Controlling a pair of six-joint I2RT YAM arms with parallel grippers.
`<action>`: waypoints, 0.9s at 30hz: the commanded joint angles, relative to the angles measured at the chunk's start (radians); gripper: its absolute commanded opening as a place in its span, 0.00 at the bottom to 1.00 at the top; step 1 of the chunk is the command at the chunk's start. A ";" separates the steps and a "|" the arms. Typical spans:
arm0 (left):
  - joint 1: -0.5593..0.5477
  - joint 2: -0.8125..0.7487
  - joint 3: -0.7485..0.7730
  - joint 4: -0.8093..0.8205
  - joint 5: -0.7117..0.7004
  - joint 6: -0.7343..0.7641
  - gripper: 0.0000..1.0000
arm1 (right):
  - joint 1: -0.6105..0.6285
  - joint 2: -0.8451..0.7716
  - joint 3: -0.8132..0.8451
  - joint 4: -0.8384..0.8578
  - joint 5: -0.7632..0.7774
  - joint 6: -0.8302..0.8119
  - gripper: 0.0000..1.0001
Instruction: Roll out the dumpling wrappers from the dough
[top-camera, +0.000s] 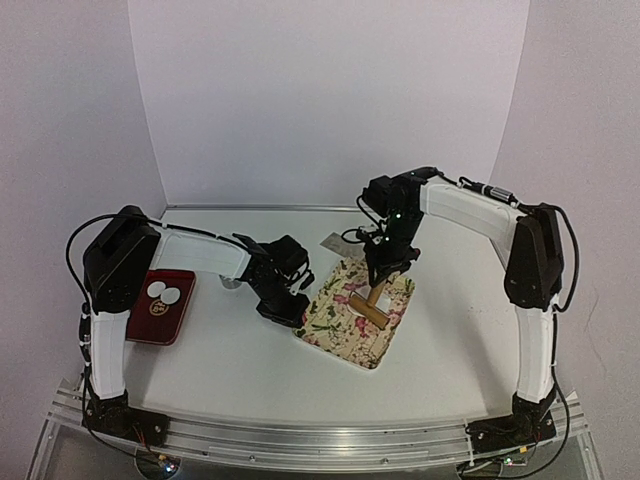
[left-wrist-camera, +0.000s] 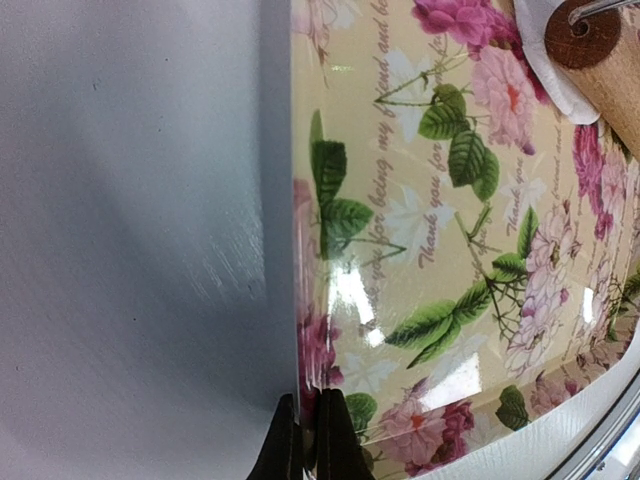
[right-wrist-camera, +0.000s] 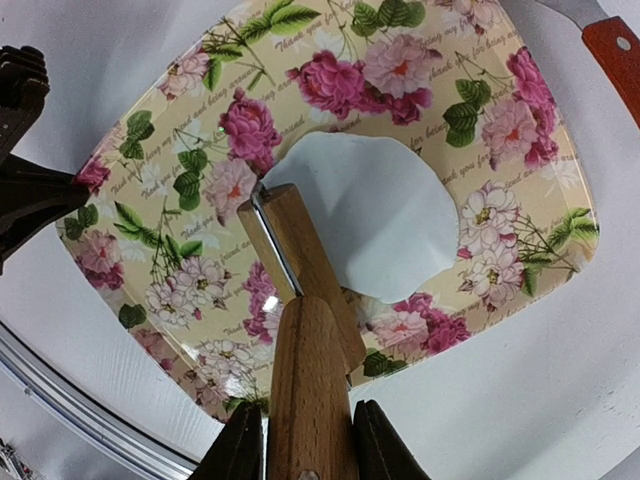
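Note:
A flattened white sheet of dough (right-wrist-camera: 385, 215) lies on the floral tray (top-camera: 335, 322), and its edge (left-wrist-camera: 555, 70) shows in the left wrist view. My right gripper (right-wrist-camera: 305, 440) is shut on the wooden handle of a small rolling pin (right-wrist-camera: 300, 260). The pin's barrel (top-camera: 372, 313) rests on the tray at the dough's near edge. My left gripper (left-wrist-camera: 308, 440) is shut, pinching the tray's left rim (left-wrist-camera: 300, 300), and it shows in the top view too (top-camera: 288, 305). Two dumpling wrappers (top-camera: 164, 293), thin white discs, lie on a red tray (top-camera: 165, 318) at the far left.
A scraper with a metal blade and a reddish handle (right-wrist-camera: 610, 50) lies on the table just behind the floral tray (top-camera: 333, 242). A small round object (top-camera: 231, 283) sits between the red tray and my left gripper. White walls close off the back and sides.

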 joint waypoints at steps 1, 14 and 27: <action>-0.008 0.047 -0.001 -0.041 -0.008 0.014 0.00 | 0.005 0.044 0.016 -0.006 0.026 0.009 0.00; -0.008 0.046 -0.006 -0.041 -0.012 0.006 0.00 | 0.040 0.104 -0.028 -0.041 0.040 0.013 0.00; -0.008 0.063 0.006 -0.039 -0.009 0.016 0.00 | 0.099 0.168 -0.017 -0.066 0.029 0.012 0.00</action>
